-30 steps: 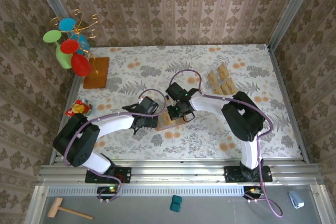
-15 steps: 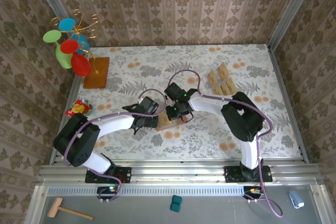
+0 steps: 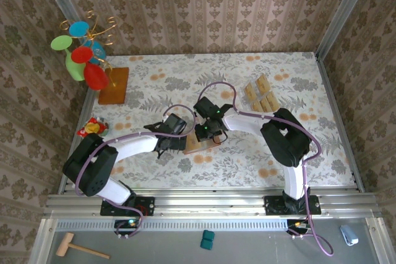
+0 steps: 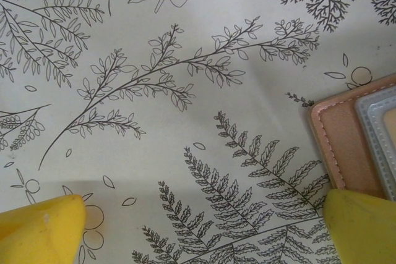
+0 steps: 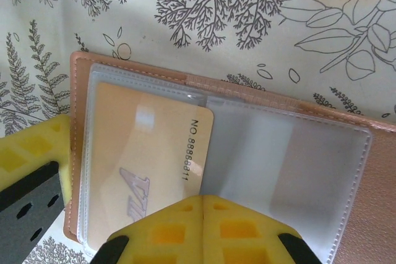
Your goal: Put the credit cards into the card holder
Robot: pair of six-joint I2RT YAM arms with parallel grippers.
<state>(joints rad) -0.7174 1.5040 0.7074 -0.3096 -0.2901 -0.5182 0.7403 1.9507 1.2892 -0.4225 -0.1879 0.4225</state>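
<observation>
Change: over the last second, in the top view, the right gripper [image 3: 206, 132] edged slightly left across the card holder [image 3: 199, 144], at the frame's centre. The left arm stayed put.
Right fingers: pressed together over the lower edge of the credit card [image 5: 148, 146]; whether they pinched it could not be told.
Left gripper [image 4: 201, 230]: spread wide and empty, with one finger beside the holder's corner.
Card: mostly under the left clear pocket [image 5: 93, 153].
Meaning: this card was probably nearly seated.
Left to do: the spare cards [image 3: 261, 95], upper right.

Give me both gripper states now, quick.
Left gripper: open, holding nothing.
Right gripper: shut, tips at the credit card; a grip cannot be told.
</observation>
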